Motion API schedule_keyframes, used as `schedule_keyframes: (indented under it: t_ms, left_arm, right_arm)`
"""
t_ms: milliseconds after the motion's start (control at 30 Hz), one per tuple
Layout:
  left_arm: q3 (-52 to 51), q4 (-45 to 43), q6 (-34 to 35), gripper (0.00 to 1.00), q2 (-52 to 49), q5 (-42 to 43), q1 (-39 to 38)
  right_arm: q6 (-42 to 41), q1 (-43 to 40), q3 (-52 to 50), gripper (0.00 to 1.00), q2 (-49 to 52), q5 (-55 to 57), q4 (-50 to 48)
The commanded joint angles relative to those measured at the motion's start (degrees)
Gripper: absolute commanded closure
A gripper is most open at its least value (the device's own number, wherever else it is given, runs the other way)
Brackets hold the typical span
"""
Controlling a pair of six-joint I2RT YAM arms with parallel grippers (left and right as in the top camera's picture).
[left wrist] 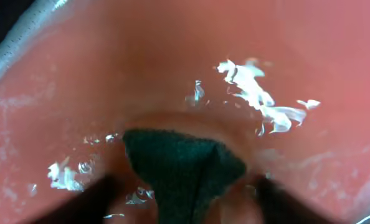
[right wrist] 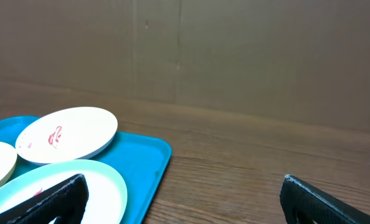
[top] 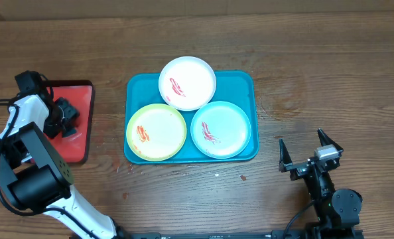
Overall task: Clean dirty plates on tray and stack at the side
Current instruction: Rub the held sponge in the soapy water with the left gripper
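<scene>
Three sauce-smeared plates lie on the teal tray [top: 243, 83]: white [top: 187, 83] at the back, yellow-green [top: 156, 131] front left, light blue [top: 221, 129] front right. My left gripper [top: 64, 119] is down on a red tray [top: 81, 93], away from the plates. In the left wrist view its fingers [left wrist: 185, 202] stand apart on either side of a dark sponge [left wrist: 184, 162] lying on the wet red tray [left wrist: 172, 56]. My right gripper [top: 305, 151] is open and empty over the table, right of the teal tray. The right wrist view [right wrist: 185, 205] shows the white plate [right wrist: 66, 132], light blue plate [right wrist: 91, 180] and teal tray [right wrist: 144, 162].
The red tray has a dark rim and sits at the table's left edge. White foam or water flecks [left wrist: 253, 93] lie on it. Bare wooden table [top: 316, 79] surrounds the teal tray. A brown wall [right wrist: 235, 56] stands behind the table.
</scene>
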State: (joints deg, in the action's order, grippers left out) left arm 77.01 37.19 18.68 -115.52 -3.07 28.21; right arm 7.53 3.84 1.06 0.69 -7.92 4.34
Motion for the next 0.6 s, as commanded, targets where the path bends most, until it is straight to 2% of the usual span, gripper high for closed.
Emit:
schedule_keyframes:
  t_ms: [0, 233, 433, 500, 567]
  left_arm:
    - [0.72, -2.60, 1.22, 0.00, -1.29, -0.55, 0.17]
    - [0.72, -7.06, 1.03, 0.03, -1.29, -0.55, 0.72]
    - [0.72, -6.03, 1.01, 0.78, -1.29, -0.57, 0.72]
    - [0.72, -5.44, 1.01, 0.94, -1.29, -0.55, 0.72]
    - [0.72, -4.57, 1.03, 0.96, -1.29, -0.55, 0.70]
  right_arm:
    - [-0.20, -0.22, -0.61, 0.00, -0.52, 0.35, -0.17]
    - [-0.20, -0.22, -0.61, 0.00, -0.52, 0.35, -0.20]
    - [-0.20, -0.22, -0.61, 0.00, -0.52, 0.37, -0.17]
    - [-0.20, -0.22, -0.61, 0.00, -0.52, 0.35, -0.20]
    - [-0.20, -0.22, -0.61, 0.00, -0.52, 0.35, -0.17]
